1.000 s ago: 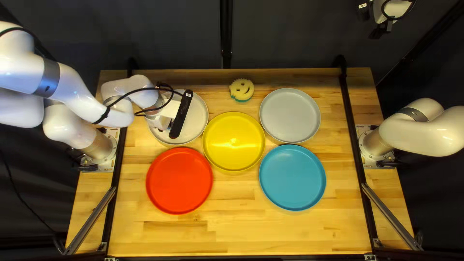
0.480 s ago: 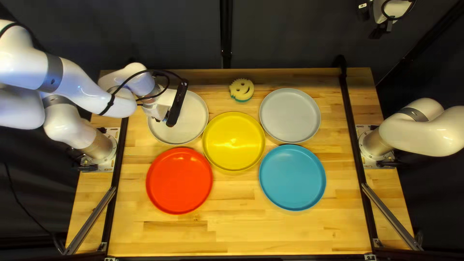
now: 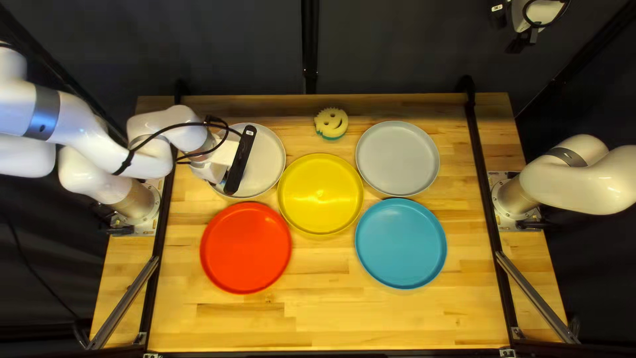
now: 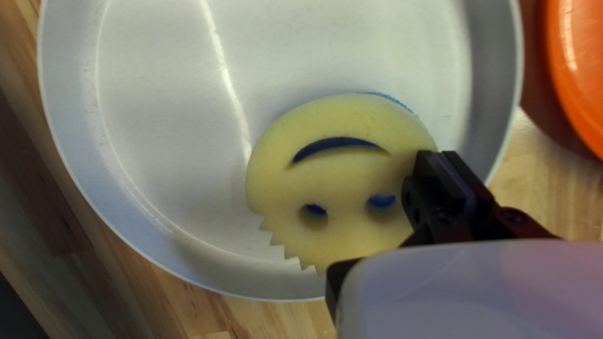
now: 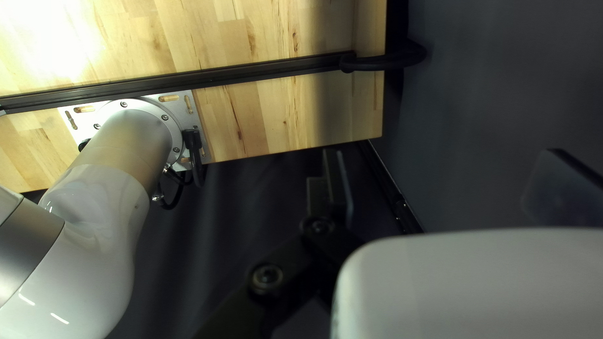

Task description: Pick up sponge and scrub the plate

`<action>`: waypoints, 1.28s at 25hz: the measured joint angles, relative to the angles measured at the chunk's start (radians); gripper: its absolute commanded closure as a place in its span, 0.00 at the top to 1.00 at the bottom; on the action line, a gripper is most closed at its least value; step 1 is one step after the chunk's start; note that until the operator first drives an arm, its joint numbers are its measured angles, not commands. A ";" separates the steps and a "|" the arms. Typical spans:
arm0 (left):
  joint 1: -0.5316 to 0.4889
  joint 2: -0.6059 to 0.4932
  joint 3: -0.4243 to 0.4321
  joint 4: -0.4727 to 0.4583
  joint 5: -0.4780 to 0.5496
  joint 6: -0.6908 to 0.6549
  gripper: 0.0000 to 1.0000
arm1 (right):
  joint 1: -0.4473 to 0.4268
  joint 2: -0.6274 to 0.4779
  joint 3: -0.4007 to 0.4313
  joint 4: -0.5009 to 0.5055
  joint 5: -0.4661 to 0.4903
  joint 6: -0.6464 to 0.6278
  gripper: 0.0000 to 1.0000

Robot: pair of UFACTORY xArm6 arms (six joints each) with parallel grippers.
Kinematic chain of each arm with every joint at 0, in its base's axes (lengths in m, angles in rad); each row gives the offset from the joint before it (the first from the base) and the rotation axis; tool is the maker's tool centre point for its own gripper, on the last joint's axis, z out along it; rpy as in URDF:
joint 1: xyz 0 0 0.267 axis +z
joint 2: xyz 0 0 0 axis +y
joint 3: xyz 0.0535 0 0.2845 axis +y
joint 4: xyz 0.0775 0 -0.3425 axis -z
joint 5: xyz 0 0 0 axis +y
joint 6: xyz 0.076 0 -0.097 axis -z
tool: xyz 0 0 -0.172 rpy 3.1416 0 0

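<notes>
Pinching smiling sponge (image 4: 352,176) from two sides, left gripper (image 4: 386,216) holds it within white plate's (image 4: 157,125) rim; pressure on plate cannot be told. Sponge likely light, springy, hard to break, prone to twist under drag; side edges, clear of underside, look best hold. Right gripper (image 5: 443,157) hangs with jaws spread wide, holding nothing.

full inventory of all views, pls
Plate: 1, white, far left
Plate: 1, grey, far right
Plate: 1, yellow, middle
Plate: 1, red, near left
Plate: 1, blue, near right
Held sponge: 1, yellow/blue, over white plate
Loose sponge: 1, yellow/green, toward far edge
Table: 1, light wood, under plates
Curtain: 1, dark, behind table
Rails: several, black, table sides
Cables: several, black, left arm
Arms: 2, white, left/right
Left claw: 1, black, gripping held sponge
Right claw: 1, black, open, beyond table
</notes>
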 measured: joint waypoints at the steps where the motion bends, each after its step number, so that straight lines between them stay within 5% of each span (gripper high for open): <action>1: 0.019 0.009 0.003 -0.007 -0.009 0.023 0.00 | 0.000 0.000 0.000 0.000 0.000 0.000 1.00; 10: 0.213 0.178 -0.063 -0.087 -0.087 0.267 0.00 | 0.000 0.000 0.000 0.000 0.000 0.000 1.00; 18: 0.274 0.301 -0.178 -0.103 -0.105 0.345 0.00 | 0.000 0.000 0.000 0.000 0.000 0.000 1.00; 32: 0.071 0.225 -0.123 -0.032 -0.101 0.129 0.00 | 0.000 0.000 0.000 0.000 0.000 0.000 1.00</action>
